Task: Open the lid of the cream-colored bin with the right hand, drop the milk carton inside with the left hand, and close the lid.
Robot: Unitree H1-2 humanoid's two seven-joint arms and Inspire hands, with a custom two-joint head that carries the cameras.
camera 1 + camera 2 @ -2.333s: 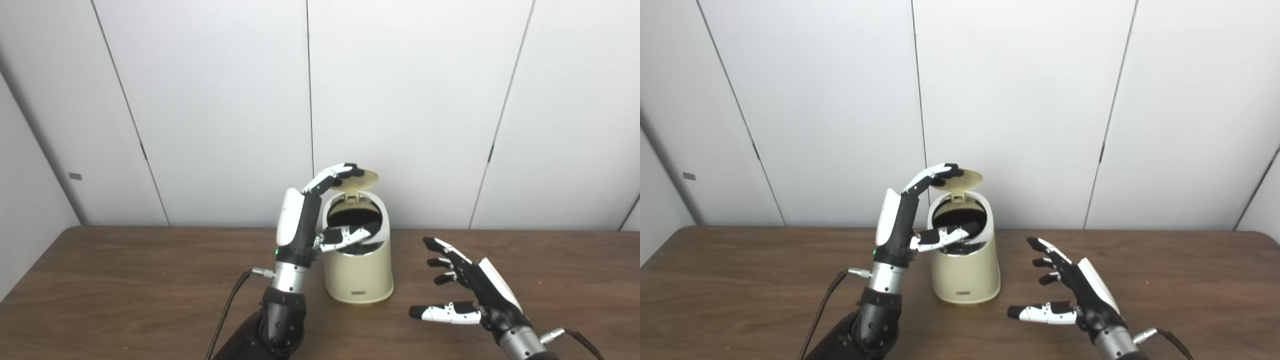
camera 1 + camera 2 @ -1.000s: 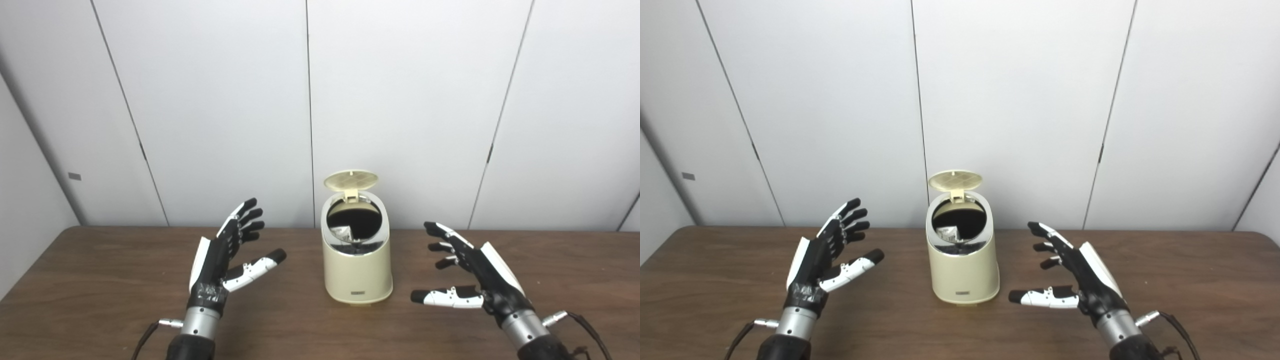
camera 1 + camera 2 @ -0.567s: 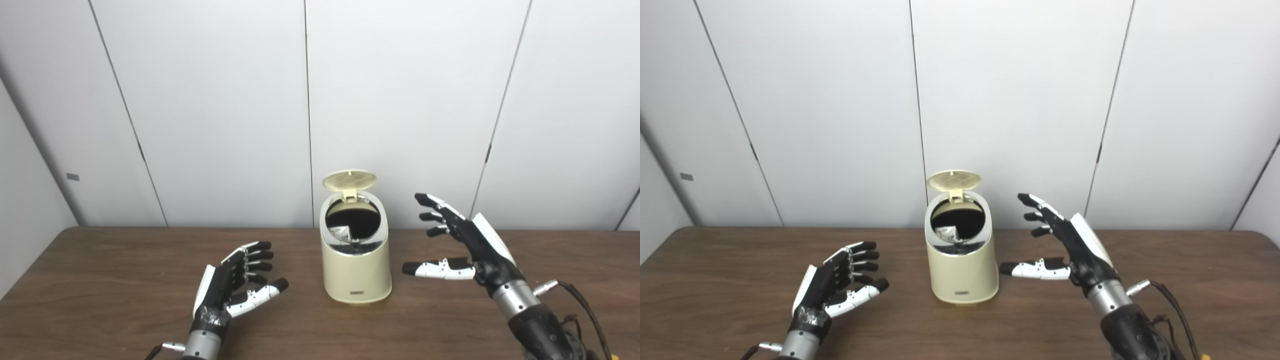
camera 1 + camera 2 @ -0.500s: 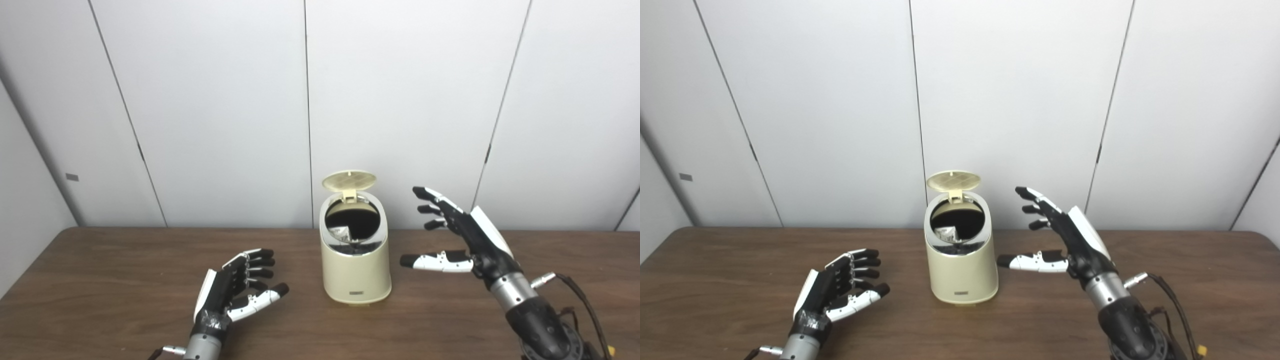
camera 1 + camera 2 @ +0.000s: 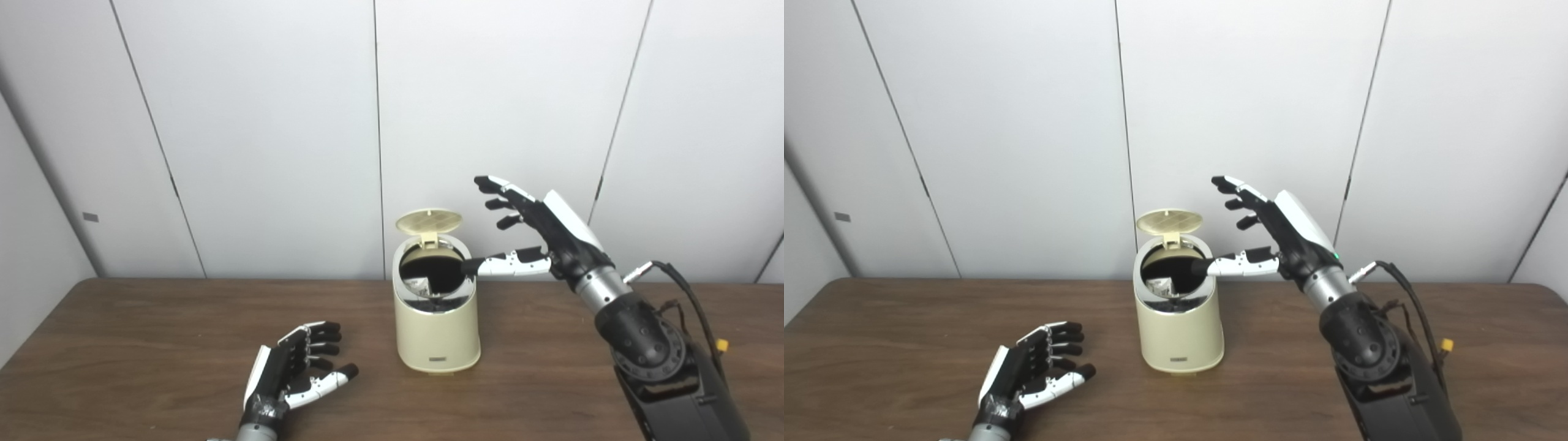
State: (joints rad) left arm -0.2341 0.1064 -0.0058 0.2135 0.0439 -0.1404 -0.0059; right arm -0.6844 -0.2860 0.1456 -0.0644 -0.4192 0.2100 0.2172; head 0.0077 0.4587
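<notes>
We see the smooth, rounded cream bin (image 5: 436, 324) upright mid-frame on the wood-grain bench (image 5: 122, 343), lid (image 5: 428, 220) up, carton (image 5: 418, 284) inside; left robot hand (image 5: 293, 375) and right robot hand (image 5: 539, 229) released, empty.

I'm looking down from two head cameras, both facing twelve o'clock, sharing the tabletop (image 5: 122, 343) and bin (image 5: 436, 331).
</notes>
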